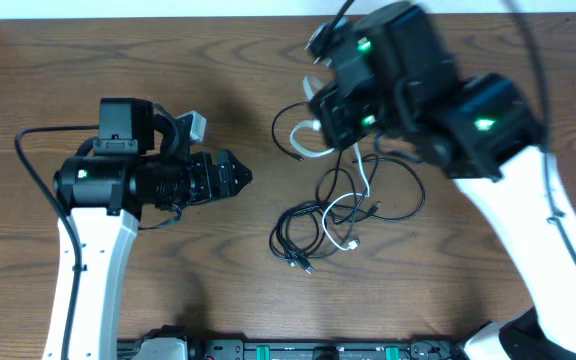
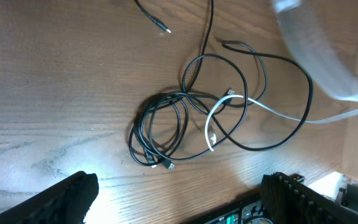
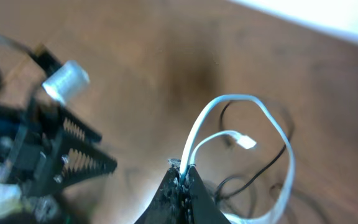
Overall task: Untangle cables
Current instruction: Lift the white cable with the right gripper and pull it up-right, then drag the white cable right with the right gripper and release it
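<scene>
Overhead, my left pincer [image 1: 240,177] hangs over the brown wood-grain table [image 1: 218,60], well left of the tangle. My right pincer [image 1: 318,120], blurred, sits above the tangle's upper end, where the thin white cable [image 1: 367,180] rises to it. The thin black cables [image 1: 303,232] lie in loose loops between my arms, the white one threaded through them. From my left wrist, my left pincer [image 2: 179,208] stands released, its dark fingers [image 2: 67,199] wide apart with nothing between. Ahead, the black cables [image 2: 160,127] form a small coil, and the white cable [image 2: 207,127] curves across their larger loop. From my right wrist, my right pincer [image 3: 184,183] is clenched on the white cable [image 3: 235,97], which leaves the tips as a raised loop ending in a small white plug [image 3: 246,142].
</scene>
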Tool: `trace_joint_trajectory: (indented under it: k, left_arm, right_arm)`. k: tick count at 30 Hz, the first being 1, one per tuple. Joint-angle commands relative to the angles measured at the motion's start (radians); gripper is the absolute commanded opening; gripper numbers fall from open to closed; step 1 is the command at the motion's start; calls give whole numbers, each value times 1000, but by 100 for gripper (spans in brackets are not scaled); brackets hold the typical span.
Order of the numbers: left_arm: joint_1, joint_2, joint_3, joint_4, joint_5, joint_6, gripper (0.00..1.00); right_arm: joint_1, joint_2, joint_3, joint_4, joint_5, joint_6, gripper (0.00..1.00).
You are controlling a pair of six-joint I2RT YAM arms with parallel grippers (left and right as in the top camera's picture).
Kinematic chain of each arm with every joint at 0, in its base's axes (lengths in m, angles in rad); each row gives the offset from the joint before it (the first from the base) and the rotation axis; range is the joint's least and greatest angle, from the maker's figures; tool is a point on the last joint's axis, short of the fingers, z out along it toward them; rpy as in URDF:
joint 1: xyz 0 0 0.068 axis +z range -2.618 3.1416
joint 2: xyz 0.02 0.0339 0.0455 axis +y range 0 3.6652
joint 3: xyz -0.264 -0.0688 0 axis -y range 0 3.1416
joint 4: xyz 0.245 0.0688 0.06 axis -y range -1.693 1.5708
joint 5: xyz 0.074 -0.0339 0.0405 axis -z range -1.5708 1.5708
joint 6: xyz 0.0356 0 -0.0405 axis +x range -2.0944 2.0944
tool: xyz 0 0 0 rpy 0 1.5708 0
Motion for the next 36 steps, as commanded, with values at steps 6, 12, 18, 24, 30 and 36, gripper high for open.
trace_joint_trajectory:
  k: [6,12,18,24,30,36]
  left_arm:
    - [-3,80,-7,-5,-12,32,89]
    - [-3,108,-16,-7,-12,32,89]
    - [-3,113,-39,-6,-13,32,89]
    - [-3,113,-80,1,-13,32,89]
    - [-3,113,-93,1,-13,36,89]
    - [-3,113,-93,9,-13,36,89]
  right_arm:
    - [-117,-3,143,203,26,-48,1]
    - [-160,7,142,416,114,-47,1]
    - [-180,57,142,553,469,-48,1]
    - [-213,143,142,583,829,-121,1]
    - [-306,243,142,542,1114,-253,1]
    - [-475,356,142,280,1143,-159,1]
